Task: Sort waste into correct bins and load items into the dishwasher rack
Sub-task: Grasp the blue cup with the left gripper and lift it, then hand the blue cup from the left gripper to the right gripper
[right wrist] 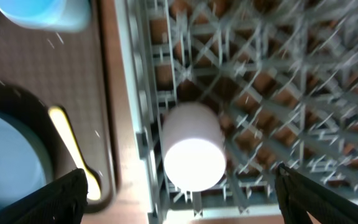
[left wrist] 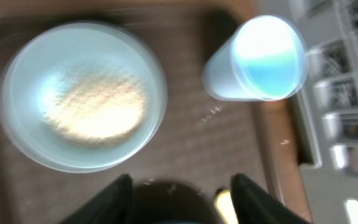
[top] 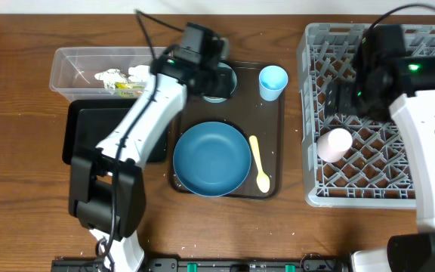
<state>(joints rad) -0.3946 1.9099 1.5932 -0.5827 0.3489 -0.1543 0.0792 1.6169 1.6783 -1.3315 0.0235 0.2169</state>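
While the left tool [left wrist: 182, 200] hovers over the brown tray [top: 275, 121], jaws partly apart and holding nothing, the bowl [left wrist: 82, 102] with its heap of rice [left wrist: 95, 106] lies at its 10 o'clock in the wrist view. The blue cup [left wrist: 260, 59] stands at 1 o'clock. The left arm is clearly nearer both.

Right of the bare plate [top: 211, 159], the spoon [top: 260, 162] lies 12-to-6.

The clear bin [top: 59, 57] holds tissue [top: 138, 72] and a wrapper [top: 119, 85]. The black bin [top: 85, 125] shows nothing where visible.

The rack [top: 429, 189] holds the pink cup [right wrist: 191, 149] upside down by its 9 o'clock edge, under the right tool [right wrist: 180, 173], which is wide and empty.
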